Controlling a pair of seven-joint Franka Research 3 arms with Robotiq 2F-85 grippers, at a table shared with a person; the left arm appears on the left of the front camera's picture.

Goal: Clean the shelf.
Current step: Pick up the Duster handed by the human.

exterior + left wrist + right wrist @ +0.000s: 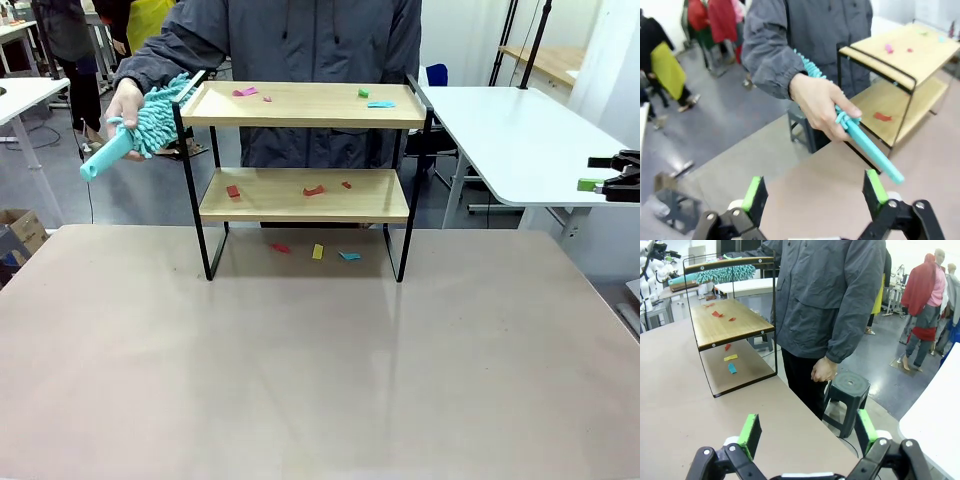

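The shelf (305, 108) stands at the far middle of the table, two wooden boards in a black frame. Small coloured scraps lie on its top board (245, 92), on its lower board (313, 190) and on the table beneath it (318, 251). At the shelf's left end a person's hand (125, 100) holds a teal fluffy duster (150, 125), handle pointing down-left. My left gripper (815, 192) is open and empty, just short of that hand (822, 105) and the duster handle (870, 150). My right gripper (807, 432) is open and empty, well off the shelf's (730, 322) right end; it sits at the picture's right edge (600, 172).
The person (300, 60) stands right behind the shelf. A dark stool (847, 387) is on the floor by the person's legs. White tables (510, 130) flank the work table at right and left. The near half of the beige table (300, 370) is bare.
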